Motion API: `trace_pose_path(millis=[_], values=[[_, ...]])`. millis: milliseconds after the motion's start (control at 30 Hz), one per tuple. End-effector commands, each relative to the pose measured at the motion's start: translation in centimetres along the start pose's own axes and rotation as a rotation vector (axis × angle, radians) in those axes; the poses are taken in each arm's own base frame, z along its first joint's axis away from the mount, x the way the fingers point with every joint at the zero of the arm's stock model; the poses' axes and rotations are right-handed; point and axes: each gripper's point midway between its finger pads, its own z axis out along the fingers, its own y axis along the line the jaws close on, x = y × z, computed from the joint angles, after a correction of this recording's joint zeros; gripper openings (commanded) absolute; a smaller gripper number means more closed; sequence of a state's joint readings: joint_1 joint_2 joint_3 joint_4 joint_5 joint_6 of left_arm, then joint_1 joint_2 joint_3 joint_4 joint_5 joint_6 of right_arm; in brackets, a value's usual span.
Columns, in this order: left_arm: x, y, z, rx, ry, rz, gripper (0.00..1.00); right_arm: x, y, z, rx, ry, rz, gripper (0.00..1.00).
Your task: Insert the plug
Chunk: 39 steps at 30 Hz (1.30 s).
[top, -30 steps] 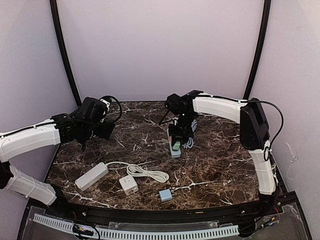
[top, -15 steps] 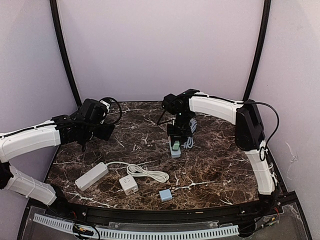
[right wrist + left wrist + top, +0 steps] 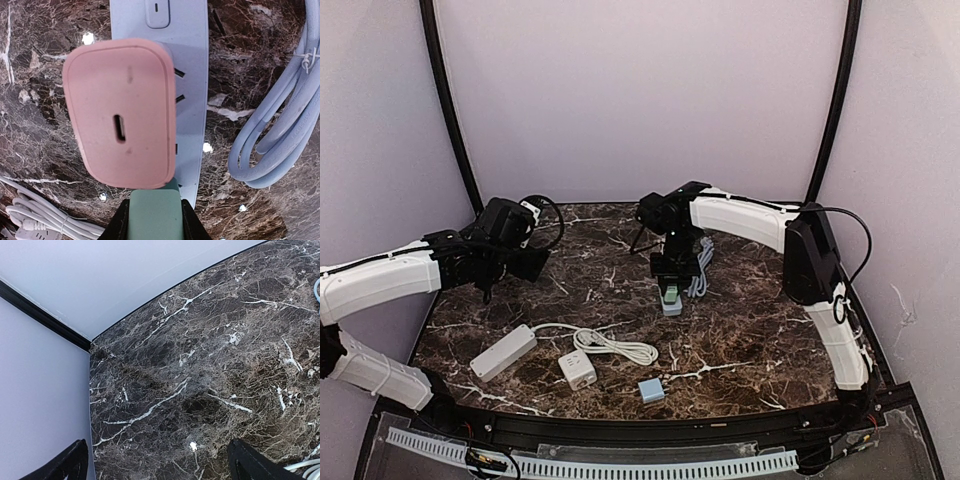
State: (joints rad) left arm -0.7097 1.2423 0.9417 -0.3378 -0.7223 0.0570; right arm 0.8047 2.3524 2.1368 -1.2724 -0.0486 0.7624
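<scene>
A light blue power strip [image 3: 192,100] lies on the marble table, with a pink adapter [image 3: 120,112] standing in one of its sockets. My right gripper [image 3: 153,222] is shut on a green plug [image 3: 153,215], held just beside the pink adapter over the near end of the strip. From above, the right gripper [image 3: 670,272] points down at the strip [image 3: 671,305], and the green plug [image 3: 672,293] shows under it. Whether the plug's pins touch a socket is hidden. My left gripper [image 3: 533,262] hovers open over the table's left side, its fingertips [image 3: 252,465] wide apart above bare marble.
A coiled blue-grey cable [image 3: 280,130] lies right of the strip. Nearer the front are a white power strip [image 3: 503,352], its bundled white cord [image 3: 612,344], a white adapter [image 3: 578,369] and a small light blue adapter [image 3: 651,390]. A flat wall closes the back.
The right arm has swung slightly to the left, carrying the gripper and green plug a little along the strip. The left arm has not moved.
</scene>
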Motion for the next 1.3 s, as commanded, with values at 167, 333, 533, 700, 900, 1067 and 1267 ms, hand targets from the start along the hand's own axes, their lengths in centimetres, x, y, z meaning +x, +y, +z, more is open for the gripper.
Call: trace_pose_path(millis=[167, 333, 533, 700, 900, 1067, 1267], values=[[0.4, 1.0, -0.5, -0.024, -0.007, 0.008, 0.99, 2.7, -2.3, 3.2, 0.140, 0.127, 0.016, 0.00], [0.4, 1.0, -0.3, -0.035, -0.013, 0.025, 0.99, 2.7, -2.7, 3.7, 0.161, 0.127, 0.013, 0.00], [0.8, 1.1, -0.5, -0.033, -0.003, 0.047, 0.99, 3.2, -3.3, 5.1, 0.199, 0.149, 0.010, 0.00], [1.4, 1.0, -0.8, -0.011, -0.005, 0.053, 0.99, 3.4, -3.9, 6.8, 0.253, 0.160, -0.007, 0.00], [1.5, 0.5, -0.6, 0.004, 0.004, 0.065, 0.99, 4.6, -4.4, 9.0, 0.309, 0.195, -0.008, 0.00], [1.3, 0.5, -0.6, 0.008, 0.003, 0.073, 0.99, 5.5, -5.1, 10.5, 0.356, 0.223, -0.027, 0.00], [1.2, 0.3, -0.6, 0.017, 0.001, 0.077, 0.99, 5.3, -5.2, 11.0, 0.364, 0.220, -0.045, 0.00]])
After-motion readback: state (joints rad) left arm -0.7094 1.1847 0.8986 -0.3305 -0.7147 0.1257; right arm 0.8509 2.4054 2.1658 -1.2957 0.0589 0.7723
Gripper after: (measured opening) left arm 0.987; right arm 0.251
